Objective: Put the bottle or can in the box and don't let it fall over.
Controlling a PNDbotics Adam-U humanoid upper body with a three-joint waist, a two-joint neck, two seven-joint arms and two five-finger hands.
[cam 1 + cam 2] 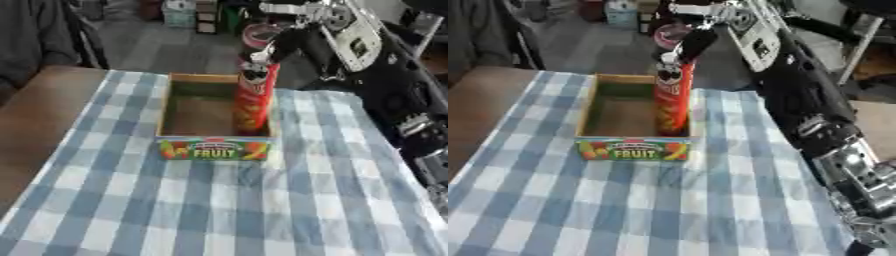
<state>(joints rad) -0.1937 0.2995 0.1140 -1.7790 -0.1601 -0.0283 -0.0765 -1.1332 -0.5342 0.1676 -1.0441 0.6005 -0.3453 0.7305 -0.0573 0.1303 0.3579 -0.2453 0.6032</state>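
Observation:
A tall red snack can [254, 107] stands upright inside the open cardboard box [166, 117], against the box's right wall. The box's front panel [213, 149] carries a colourful "FRUIT" label. My right hand [296, 44] reaches down from the upper right, and its dark fingers are curled round the top part of the can. The can's base is hidden behind the front wall of the box. My left hand shows in neither view.
The box sits at the far middle of a blue-and-white checked cloth [219, 210]. Bare brown tabletop [35, 120] lies to the left. My black right arm [815, 115] runs along the right side. Furniture and clutter stand beyond the table's far edge.

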